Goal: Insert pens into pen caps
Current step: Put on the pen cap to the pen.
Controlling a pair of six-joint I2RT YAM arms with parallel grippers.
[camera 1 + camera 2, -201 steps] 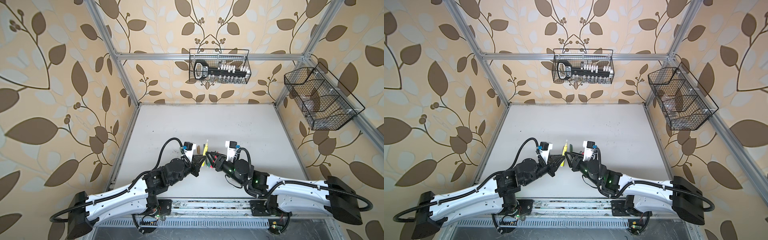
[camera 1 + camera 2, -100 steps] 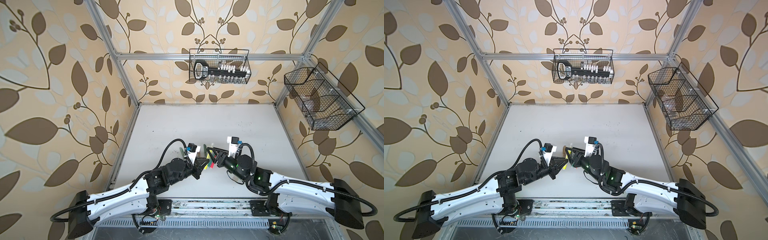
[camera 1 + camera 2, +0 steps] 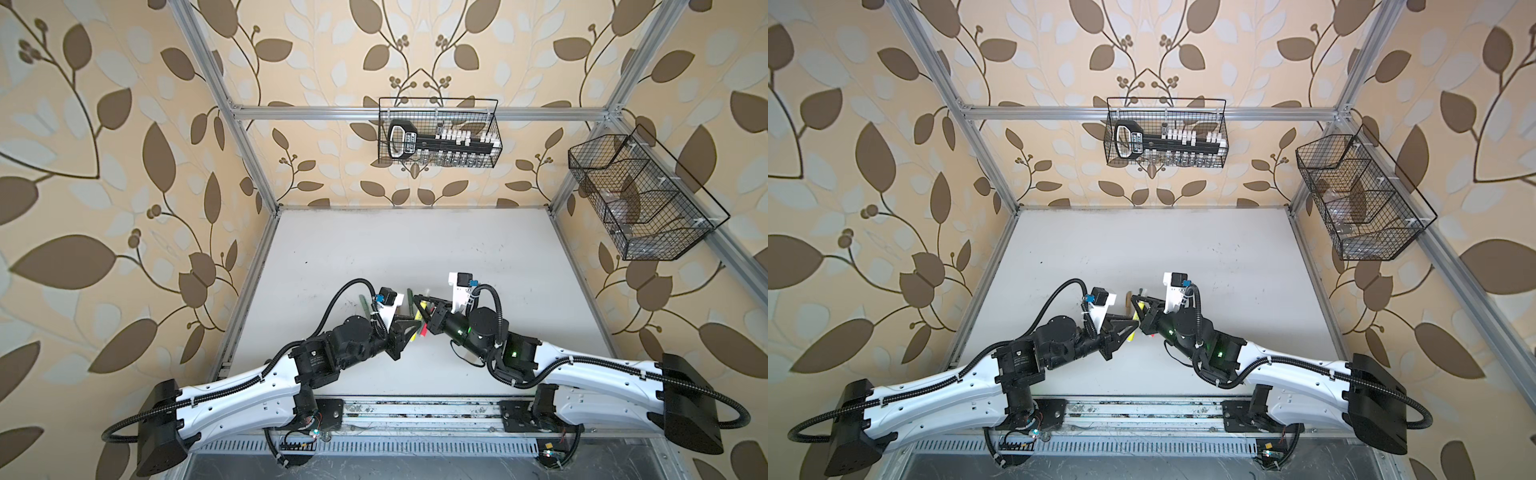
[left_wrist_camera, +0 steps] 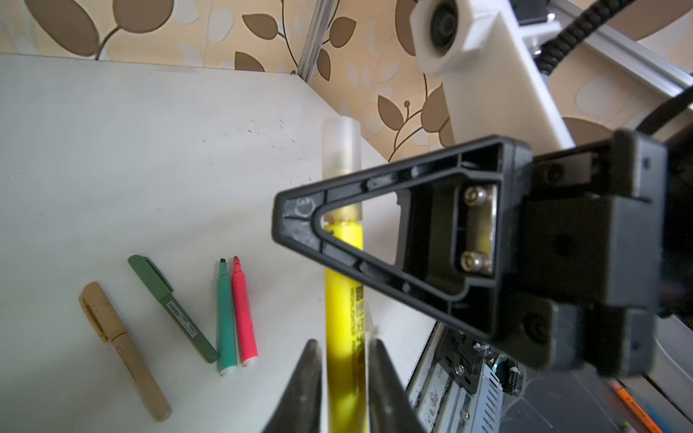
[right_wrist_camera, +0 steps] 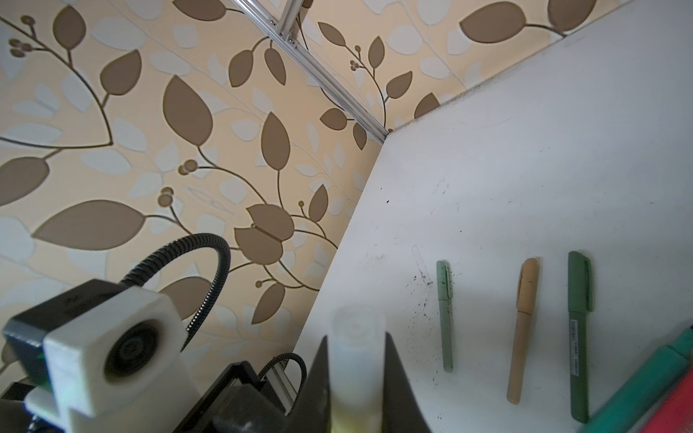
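Since a second ago the right gripper (image 5: 357, 337) has nudged a little farther up the table (image 4: 150, 150), and its jaws, parted then, are now clenched on the clear cap (image 4: 342, 150). From where I stand the two arms meet nose to nose near the front middle of the table. The cap sits over the far end of the yellow marker (image 4: 343, 307), held up off the table between them. The left gripper (image 4: 343, 343) has the marker's other end between its jaws, though they look slackened: a thin sliver of light shows on either side of the barrel, where they were pinched shut before. Below them, the rest lie flat. The sage green pen (image 5: 445, 318), the tan pen (image 4: 123, 348) and the dark green pen (image 4: 172, 307) lie in a loose row, apart from one another, each with its matching cap on. Just beside the dark green one, the green marker (image 4: 226, 318) and the pink-red marker (image 4: 243, 318) lie side by side, touching along their length, tips bare.
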